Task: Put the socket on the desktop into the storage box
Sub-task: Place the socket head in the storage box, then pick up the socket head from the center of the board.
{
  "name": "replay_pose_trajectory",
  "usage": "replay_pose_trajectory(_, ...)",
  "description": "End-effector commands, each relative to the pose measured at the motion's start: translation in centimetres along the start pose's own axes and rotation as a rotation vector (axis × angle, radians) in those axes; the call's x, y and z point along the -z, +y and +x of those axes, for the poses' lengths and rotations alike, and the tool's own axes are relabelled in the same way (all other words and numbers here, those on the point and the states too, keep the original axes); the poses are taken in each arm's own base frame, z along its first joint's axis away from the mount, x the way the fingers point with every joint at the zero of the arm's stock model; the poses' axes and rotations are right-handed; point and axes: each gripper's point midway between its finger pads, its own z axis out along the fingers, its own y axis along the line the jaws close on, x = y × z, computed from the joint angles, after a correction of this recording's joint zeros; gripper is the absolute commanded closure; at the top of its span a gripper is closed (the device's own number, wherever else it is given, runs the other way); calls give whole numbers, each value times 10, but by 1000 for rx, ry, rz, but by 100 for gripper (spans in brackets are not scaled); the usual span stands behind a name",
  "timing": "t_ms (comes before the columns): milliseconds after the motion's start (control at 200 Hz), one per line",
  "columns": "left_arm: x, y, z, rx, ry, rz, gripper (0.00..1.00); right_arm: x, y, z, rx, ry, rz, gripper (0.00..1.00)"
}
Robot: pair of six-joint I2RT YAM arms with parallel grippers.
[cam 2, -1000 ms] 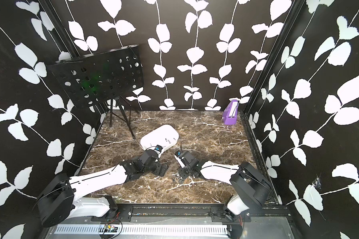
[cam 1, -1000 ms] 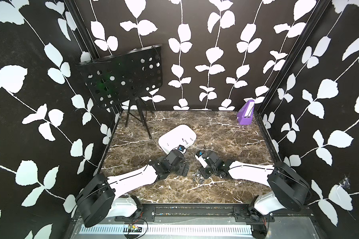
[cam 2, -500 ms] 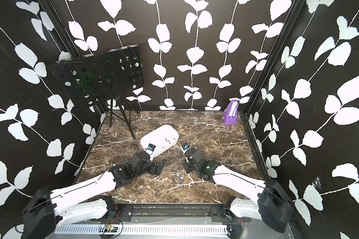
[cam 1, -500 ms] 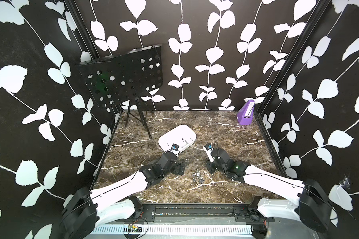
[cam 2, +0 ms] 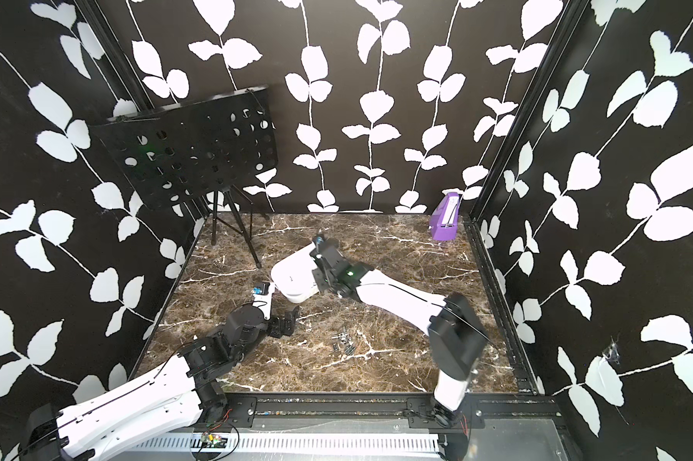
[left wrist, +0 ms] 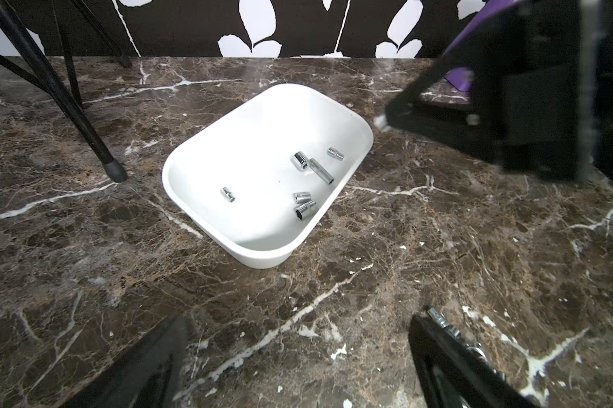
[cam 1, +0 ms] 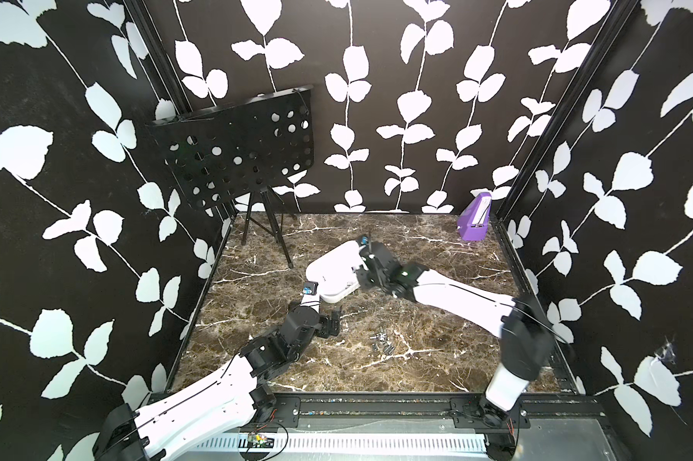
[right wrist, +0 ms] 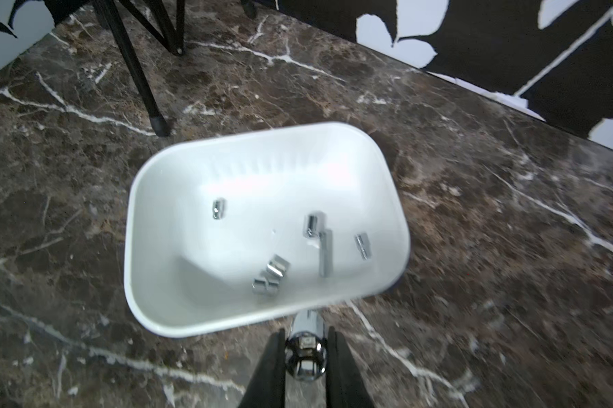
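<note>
One socket (right wrist: 305, 364) is clamped in the right gripper (right wrist: 306, 337), its long axis aimed at the storage box (right wrist: 149, 247), whose near rim is seen just ahead.

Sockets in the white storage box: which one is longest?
The slim tube-shaped chrome socket beside the fattest chrome socket; the rest are short and stubby.

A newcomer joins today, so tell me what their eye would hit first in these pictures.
The white storage box at the desktop's middle, chrome sockets lying inside. Near its rim the right gripper is shut on another socket, and a loose heap lies nearer the front edge.
</note>
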Motion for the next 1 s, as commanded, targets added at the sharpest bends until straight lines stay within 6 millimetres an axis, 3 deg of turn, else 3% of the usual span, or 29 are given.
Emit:
replay_pose_trajectory(0,-1,3,-2,20,-13,-18,2,-33,15,-14,-11,40,-23,89)
replay_pose_trajectory(265,-4,0,1,20,10,-9,2,-97,24,-15,-72,116,-62,84)
replay_pose_trajectory(355,-4,-1,1,19,12,-7,2,-105,22,-13,-95,129,-75,79)
replay_pose_trajectory(485,-5,-1,2,19,14,-4,2,-103,21,-16,-102,121,-87,67)
replay_pose_trajectory(560,-5,-3,2,19,14,3,1,-93,19,-21,-98,108,-89,60)
replay_pose_trajectory(675,-6,-6,2,18,18,19,2,-69,14,-26,-88,85,-84,57)
replay_pose_trajectory(810,-7,-17,3,9,27,75,2,-19,1,-25,-89,34,-81,56)
replay_pose_trajectory(965,-9,-41,4,-13,48,197,2,47,-22,13,-104,12,-59,55)
replay_pose_trajectory(975,-9,-42,4,-14,49,201,2,46,-24,25,-102,30,-53,55)
replay_pose_trajectory(995,-9,-44,4,-15,53,210,2,59,-27,29,-104,16,-51,55)
